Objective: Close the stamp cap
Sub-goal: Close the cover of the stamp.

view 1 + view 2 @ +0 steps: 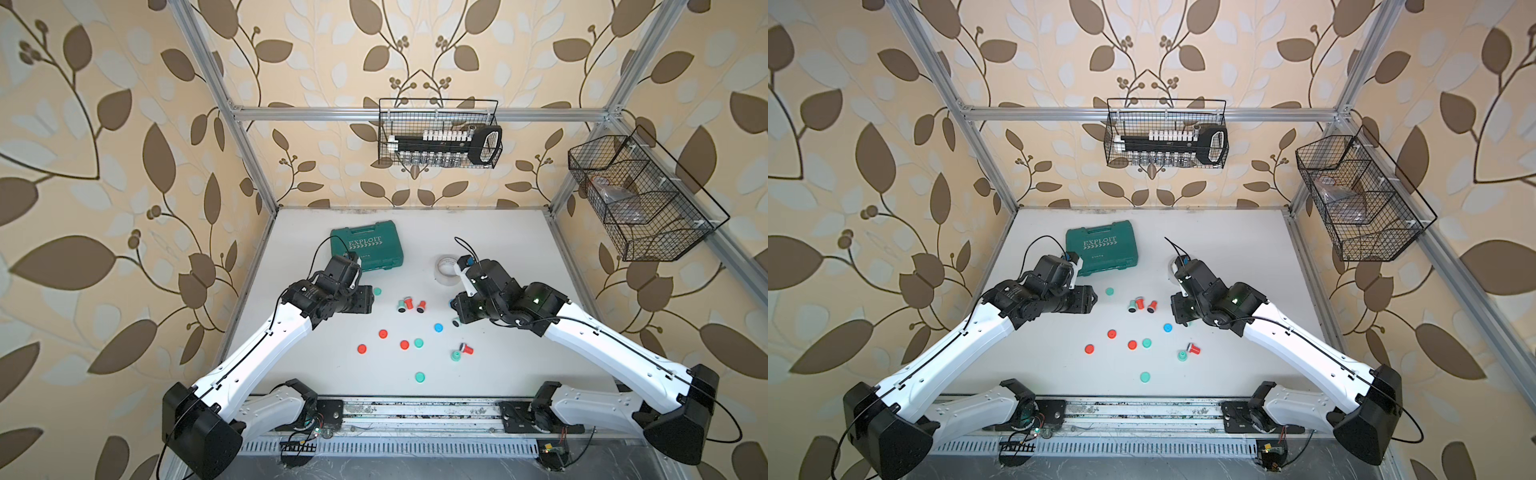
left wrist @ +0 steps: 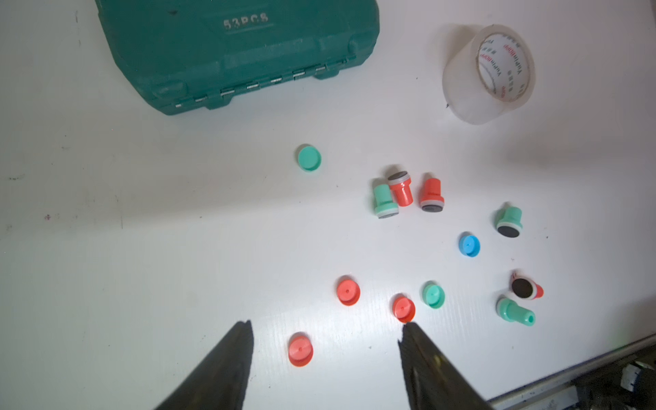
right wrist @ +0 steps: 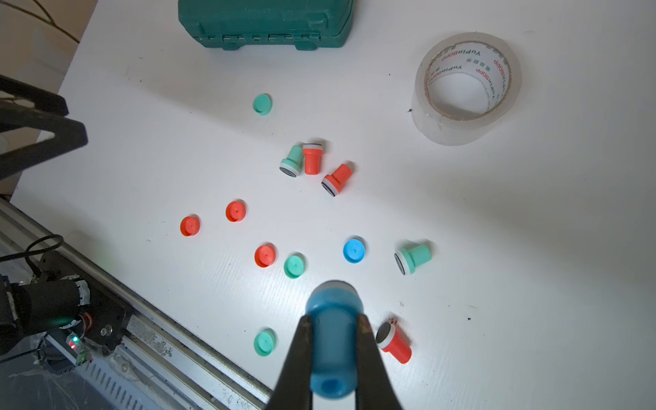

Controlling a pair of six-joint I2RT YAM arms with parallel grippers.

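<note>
White table point(image 3: 497, 248): right hand point(image 3: 333, 319) angled down, clenched on blue stamp point(image 3: 332, 355), long axis along hand, pad end outward; left hand point(image 2: 325, 326) released, empty.

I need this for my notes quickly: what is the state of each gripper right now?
Left gripper: open, holding nothing.
Right gripper: shut on the blue stamp.

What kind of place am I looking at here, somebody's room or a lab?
Most likely a robot lab cell: leaf wallpaper on a bare aluminium frame, two robot arms mounted at a white table, the right gripper holding a blue stamp.
</note>
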